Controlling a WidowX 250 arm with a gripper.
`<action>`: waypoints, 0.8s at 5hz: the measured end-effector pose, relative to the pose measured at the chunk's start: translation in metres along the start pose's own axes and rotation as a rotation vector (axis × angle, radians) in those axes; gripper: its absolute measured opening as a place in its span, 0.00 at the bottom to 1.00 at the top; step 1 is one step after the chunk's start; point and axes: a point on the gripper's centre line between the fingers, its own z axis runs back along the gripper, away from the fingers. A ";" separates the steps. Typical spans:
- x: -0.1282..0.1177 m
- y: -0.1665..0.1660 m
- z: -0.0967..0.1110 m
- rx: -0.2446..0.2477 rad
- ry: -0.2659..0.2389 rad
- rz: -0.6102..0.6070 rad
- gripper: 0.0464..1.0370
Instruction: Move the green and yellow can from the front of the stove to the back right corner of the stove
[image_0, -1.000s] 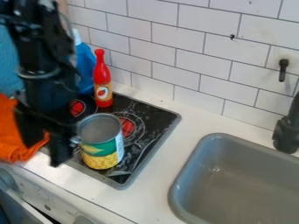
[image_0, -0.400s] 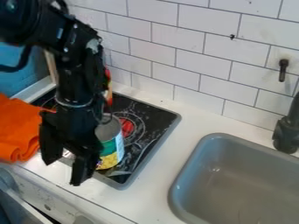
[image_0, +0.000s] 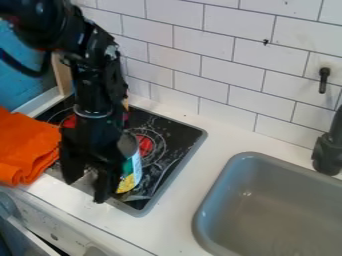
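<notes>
"How is the gripper (image_0: 87, 187) hanging?"
"It's hanging with fingers parted."
"And the can (image_0: 131, 168)?"
"It's standing on the stovetop (image_0: 176, 134), toward the gripper's two o'clock, partly hiding behind it."

The cloth (image_0: 27, 145) looked soft and matt, the can (image_0: 127, 145) metal with 1 smooth label. The stove (image_0: 177, 142) was glossy, the sink (image_0: 287, 210) smooth, the tap (image_0: 327, 155) dark and satiny.
</notes>
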 end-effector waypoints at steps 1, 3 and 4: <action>0.027 -0.003 -0.001 -0.041 -0.039 0.024 0.96; 0.090 -0.025 0.011 -0.028 -0.106 -0.021 0.96; 0.108 -0.030 0.015 -0.043 -0.116 -0.003 0.96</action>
